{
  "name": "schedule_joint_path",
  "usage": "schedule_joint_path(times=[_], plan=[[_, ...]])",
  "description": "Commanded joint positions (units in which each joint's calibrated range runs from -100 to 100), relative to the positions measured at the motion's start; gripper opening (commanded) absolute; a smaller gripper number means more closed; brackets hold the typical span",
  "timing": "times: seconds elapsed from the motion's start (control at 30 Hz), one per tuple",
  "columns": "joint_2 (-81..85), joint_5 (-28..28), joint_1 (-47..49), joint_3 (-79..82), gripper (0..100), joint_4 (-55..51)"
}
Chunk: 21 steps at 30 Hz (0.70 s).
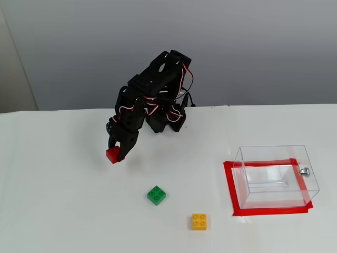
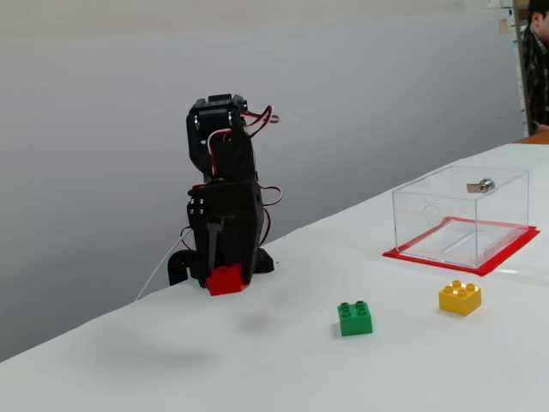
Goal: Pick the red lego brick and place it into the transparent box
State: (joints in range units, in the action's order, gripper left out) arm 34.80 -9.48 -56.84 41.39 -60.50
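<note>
A big white table (image 1: pixel 63 211) fills the lower part of both fixed views. Its top is smooth and bright. Behind it stands a plain grey wall (image 1: pixel 253 47) with no pictures on it. In a fixed view, a strip of paler, cream wall (image 1: pixel 13 74) shows at the left edge. In the other fixed view, the table (image 2: pixel 446 369) runs off toward the right, and the grey wall (image 2: pixel 360 94) has a lighter band along its top. At the far right edge there is a bit of a shelf (image 2: pixel 520 51), partly cut off. The light is soft and even, and the shadows on the table are faint.
</note>
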Motion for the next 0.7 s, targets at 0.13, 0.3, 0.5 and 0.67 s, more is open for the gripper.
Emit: schedule_joint_path(times=[0.13, 0.3, 0.5, 0.67], plan=[[4.70, -0.02, 6.89, -13.46, 12, -9.30], [4.87, -0.02, 15.17, -19.88, 12, -10.26], [4.87, -0.02, 24.71, -25.84, 12, -9.74], [4.95, -0.02, 31.44, -31.09, 12, -10.17]])
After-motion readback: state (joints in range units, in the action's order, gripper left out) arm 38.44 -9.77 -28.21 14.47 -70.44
